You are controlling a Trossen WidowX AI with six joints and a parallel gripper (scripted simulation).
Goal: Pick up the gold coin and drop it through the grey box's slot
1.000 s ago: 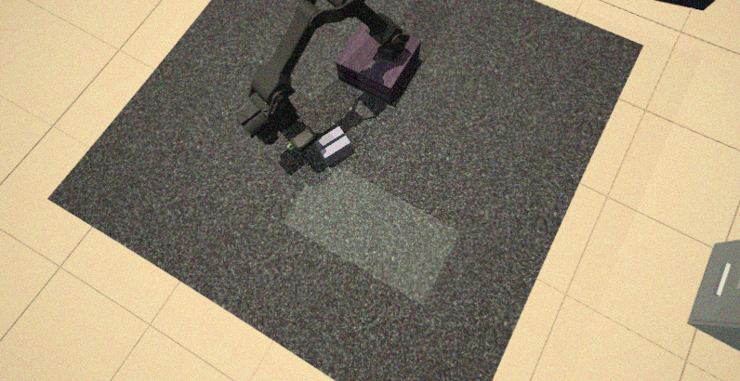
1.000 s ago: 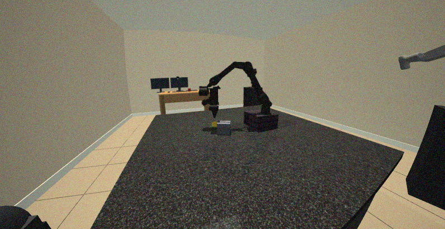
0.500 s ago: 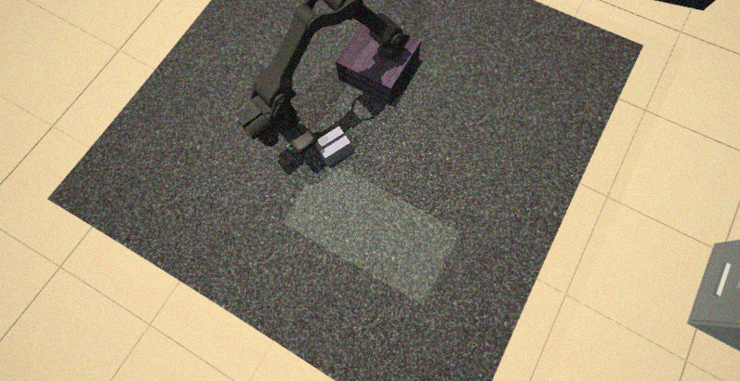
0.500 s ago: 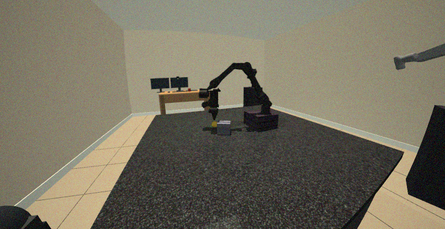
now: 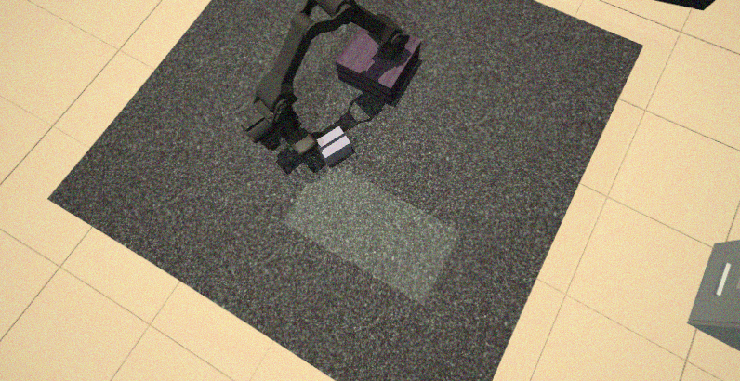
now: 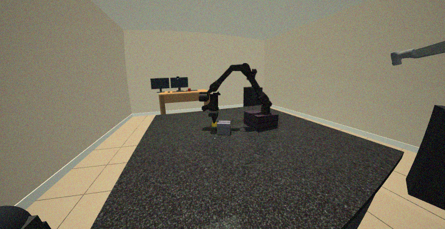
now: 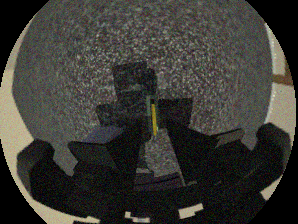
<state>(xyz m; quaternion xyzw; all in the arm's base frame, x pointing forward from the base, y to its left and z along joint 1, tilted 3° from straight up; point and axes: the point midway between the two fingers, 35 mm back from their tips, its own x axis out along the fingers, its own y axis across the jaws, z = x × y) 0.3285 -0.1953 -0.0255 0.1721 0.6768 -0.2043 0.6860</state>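
Note:
The gold coin (image 6: 214,124) (image 7: 154,120) stands on edge, seen as a thin yellow line in the wrist view. A greenish strip of its holder (image 7: 149,106) shows beside it. My gripper (image 6: 213,121) (image 7: 153,122) points down just above the coin, with its fingers apart on either side of the coin in the wrist view; they do not grip it. The grey box (image 5: 335,145) (image 6: 223,128) stands close beside the gripper, its slot a dark line across the pale lid. In the top view the arm hides the coin and holder.
The arm's purplish base block (image 5: 358,53) (image 6: 260,120) stands behind the box. A paler rectangular patch (image 5: 377,233) lies on the dark mat (image 5: 492,119). A desk with monitors stands at the far wall in the exterior view.

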